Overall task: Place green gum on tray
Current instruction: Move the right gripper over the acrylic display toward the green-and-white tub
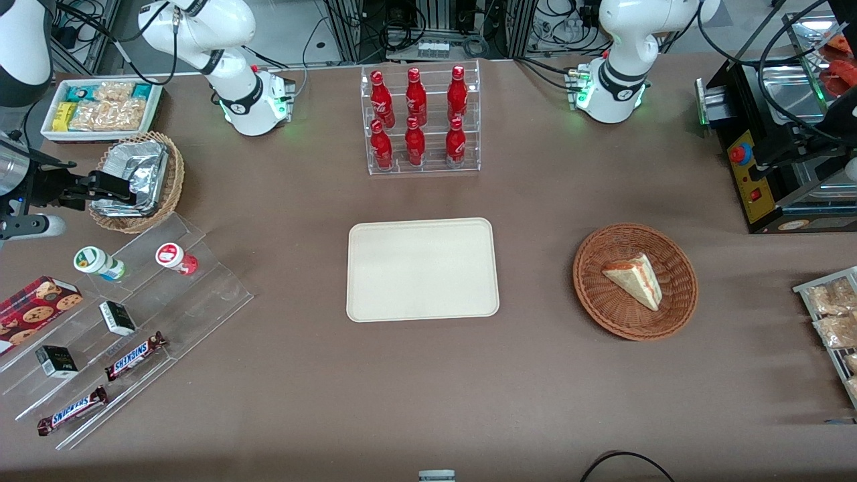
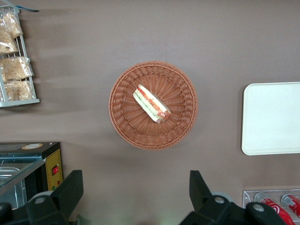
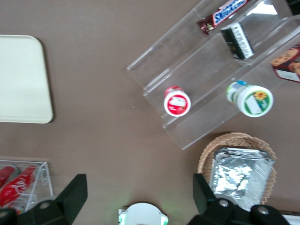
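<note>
The green gum (image 1: 99, 262) is a small white bottle with a green-and-yellow lid. It lies on the top step of a clear acrylic stand (image 1: 144, 314) at the working arm's end of the table, and also shows in the right wrist view (image 3: 251, 98). A similar red-lidded bottle (image 1: 175, 258) lies beside it. The cream tray (image 1: 422, 268) lies bare in the middle of the table and shows partly in the right wrist view (image 3: 21, 79). My right gripper (image 1: 130, 189) hangs open and empty above the foil basket, farther from the front camera than the gum; its fingers (image 3: 75, 192) stand wide apart.
A wicker basket of foil packs (image 1: 171, 177) sits under the gripper, with a white bin of snacks (image 1: 100, 107) farther back. The stand also holds Snickers bars (image 1: 134, 355) and small black boxes (image 1: 117, 318). A cola bottle rack (image 1: 418, 120) and a sandwich basket (image 1: 676, 294) stand near the tray.
</note>
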You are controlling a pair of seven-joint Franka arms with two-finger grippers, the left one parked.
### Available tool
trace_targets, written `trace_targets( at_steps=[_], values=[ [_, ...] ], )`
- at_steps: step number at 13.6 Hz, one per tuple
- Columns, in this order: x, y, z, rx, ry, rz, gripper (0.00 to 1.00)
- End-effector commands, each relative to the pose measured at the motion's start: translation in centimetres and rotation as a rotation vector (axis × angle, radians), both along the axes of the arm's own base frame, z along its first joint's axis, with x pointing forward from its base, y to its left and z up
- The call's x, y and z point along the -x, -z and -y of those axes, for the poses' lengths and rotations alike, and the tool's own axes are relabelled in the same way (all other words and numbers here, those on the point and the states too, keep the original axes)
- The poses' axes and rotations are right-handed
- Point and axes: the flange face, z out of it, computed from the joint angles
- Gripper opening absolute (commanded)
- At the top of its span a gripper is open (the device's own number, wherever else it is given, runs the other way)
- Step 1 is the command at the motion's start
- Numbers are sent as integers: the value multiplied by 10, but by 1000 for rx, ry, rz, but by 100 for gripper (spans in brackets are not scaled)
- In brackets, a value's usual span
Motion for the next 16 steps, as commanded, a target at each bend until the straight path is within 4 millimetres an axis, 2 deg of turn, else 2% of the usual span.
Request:
trace_targets(
  at_steps=[1, 4, 7, 9, 12, 16],
  values=[
    [-3, -6, -3, 34, -8, 2, 100],
    [-3, -1, -5, 17, -7, 1, 100],
    [-3, 25, -2, 12, -27, -3, 100],
    [-1, 50, 7, -5, -103, 12, 100],
    [6, 81, 38, -34, -241, 42, 100],
    [10, 106, 81, -63, -585, 113, 100]
  ],
)
